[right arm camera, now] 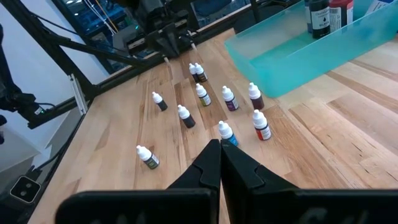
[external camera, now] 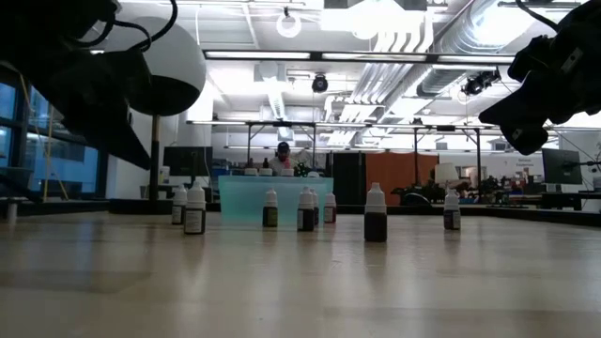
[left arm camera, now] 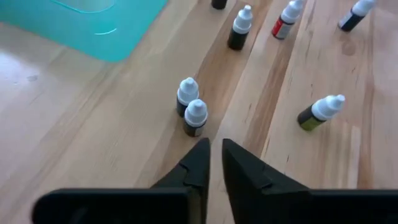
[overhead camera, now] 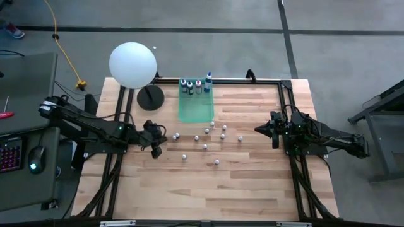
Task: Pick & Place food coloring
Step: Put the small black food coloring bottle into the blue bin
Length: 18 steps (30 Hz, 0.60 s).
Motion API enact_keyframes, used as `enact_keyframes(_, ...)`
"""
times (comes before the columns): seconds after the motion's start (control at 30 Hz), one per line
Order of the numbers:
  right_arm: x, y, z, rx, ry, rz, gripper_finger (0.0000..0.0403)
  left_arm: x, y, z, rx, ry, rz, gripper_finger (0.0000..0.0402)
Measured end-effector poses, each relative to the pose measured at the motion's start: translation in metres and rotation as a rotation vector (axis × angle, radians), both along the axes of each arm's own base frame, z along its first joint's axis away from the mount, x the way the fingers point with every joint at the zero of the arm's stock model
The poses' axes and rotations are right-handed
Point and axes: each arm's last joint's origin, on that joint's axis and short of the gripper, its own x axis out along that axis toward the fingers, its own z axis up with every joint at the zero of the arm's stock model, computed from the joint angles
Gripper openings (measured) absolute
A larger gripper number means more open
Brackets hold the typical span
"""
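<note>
Approx. four bigger bottles [overhead camera: 194, 86] already standing in far end of green tray [overhead camera: 196, 107]; about ten small bottles [overhead camera: 205, 146] left on table [overhead camera: 252, 183], right of left gripper [overhead camera: 156, 140], fingers slightly apart, empty. Right gripper [overhead camera: 261, 129] shut, waiting at right.

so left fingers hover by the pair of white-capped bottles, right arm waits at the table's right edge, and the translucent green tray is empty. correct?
Not quite: the translucent green flat tray is not empty. The high view shows a few bottles standing at its far end. The rest holds: the left gripper hovers by the pair of small white-capped bottles, and the right gripper waits at the table's right edge.
</note>
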Motion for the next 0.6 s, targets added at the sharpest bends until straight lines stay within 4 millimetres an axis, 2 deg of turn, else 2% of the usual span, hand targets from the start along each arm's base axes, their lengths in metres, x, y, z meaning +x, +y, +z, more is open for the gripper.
enact_keyframes(0.37, 0.000, 0.000, 0.000, -0.001, 0.000, 0.000, 0.0000, 0.000, 0.001, 0.000, 0.054, 0.006, 0.004, 0.0155)
enact_keyframes(0.6, 0.000, 0.000, 0.000, 0.000, 0.000, 0.000, 0.0000, 0.008, -0.001, -0.011, 0.049, 0.042, 0.036, 0.0181)
